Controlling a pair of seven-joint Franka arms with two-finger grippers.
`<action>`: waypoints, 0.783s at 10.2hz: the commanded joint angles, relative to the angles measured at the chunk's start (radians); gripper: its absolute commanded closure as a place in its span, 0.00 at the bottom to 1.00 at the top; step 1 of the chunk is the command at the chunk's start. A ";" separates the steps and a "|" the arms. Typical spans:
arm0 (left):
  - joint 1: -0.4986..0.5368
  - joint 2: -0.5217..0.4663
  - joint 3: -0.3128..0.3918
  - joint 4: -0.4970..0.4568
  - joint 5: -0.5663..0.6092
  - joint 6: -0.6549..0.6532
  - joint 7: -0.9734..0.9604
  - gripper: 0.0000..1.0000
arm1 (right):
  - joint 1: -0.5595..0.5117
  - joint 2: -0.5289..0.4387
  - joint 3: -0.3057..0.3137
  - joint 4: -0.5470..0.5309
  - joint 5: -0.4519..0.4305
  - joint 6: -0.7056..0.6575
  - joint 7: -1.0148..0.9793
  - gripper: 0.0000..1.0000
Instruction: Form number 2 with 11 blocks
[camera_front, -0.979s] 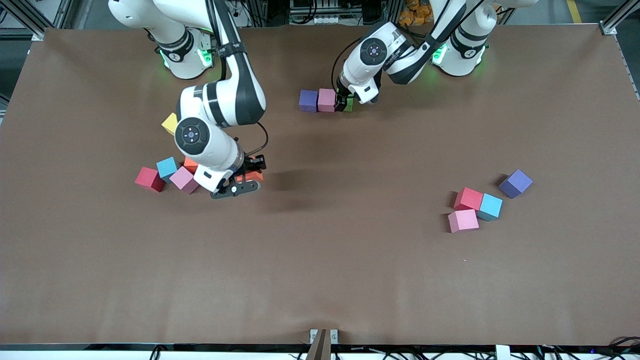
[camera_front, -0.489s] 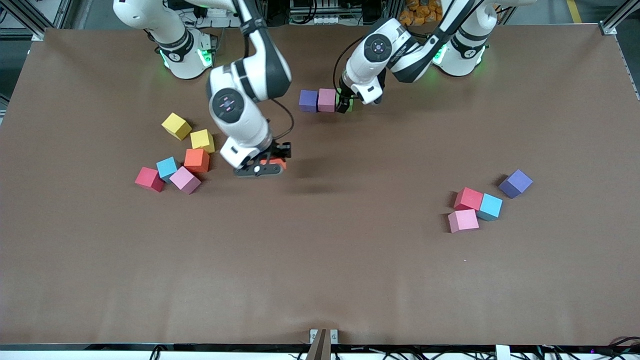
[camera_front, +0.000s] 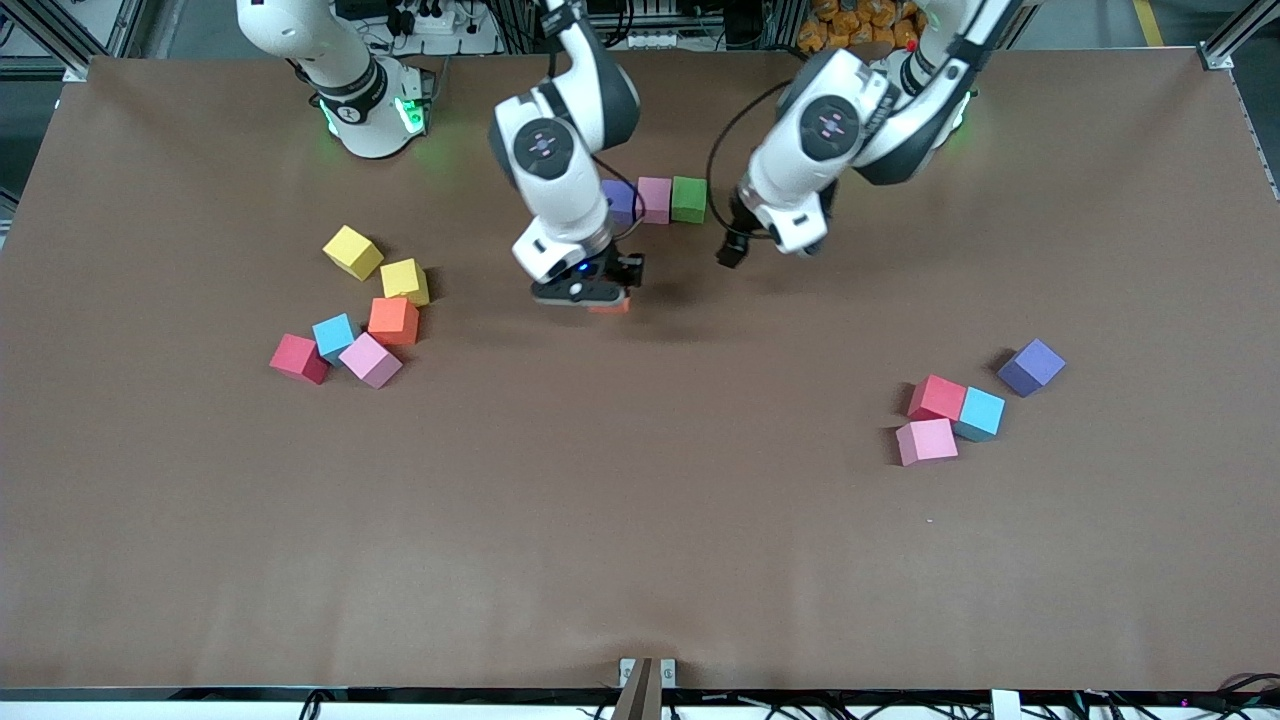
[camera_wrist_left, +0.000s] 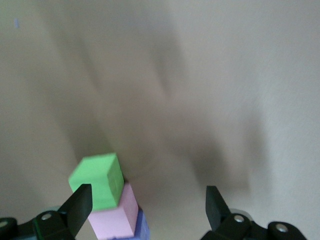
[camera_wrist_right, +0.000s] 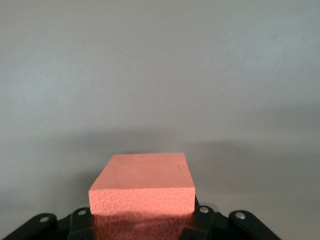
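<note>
Nearest the front camera, toward the left arm's end of the worktop (camera_front: 640, 520), I note a pink block (camera_front: 926, 441), a red-pink block (camera_front: 937, 397), a light blue block (camera_front: 980, 413) and a purple block (camera_front: 1031, 366), clustered. Toward the right arm's end lie a red block (camera_front: 298, 358), a blue block (camera_front: 334, 336), a pale pink block (camera_front: 370, 360) and an orange block (camera_front: 393, 320), then two yellow cubes (camera_front: 352, 251).

The right gripper (camera_front: 590, 293) grasps an orange cube (camera_wrist_right: 142, 192) over the worktop; only the right wrist view shows it squarely.

The left gripper (camera_wrist_left: 147, 207) is released, over the worktop beside the green block (camera_front: 688, 199). Green, a pink cube (camera_front: 654, 199) and a purple cube (camera_front: 621, 201) touch in a row along the worktop's length.
</note>
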 joint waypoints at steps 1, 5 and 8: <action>0.048 -0.078 0.110 0.009 -0.008 -0.126 0.280 0.00 | 0.008 0.066 0.080 0.029 0.025 0.079 0.121 0.96; 0.071 -0.059 0.266 0.090 0.076 -0.171 0.750 0.00 | 0.011 0.121 0.171 0.079 0.014 0.080 0.195 0.96; 0.068 -0.001 0.383 0.169 0.244 -0.172 1.051 0.00 | 0.010 0.137 0.211 0.115 0.008 0.077 0.242 0.96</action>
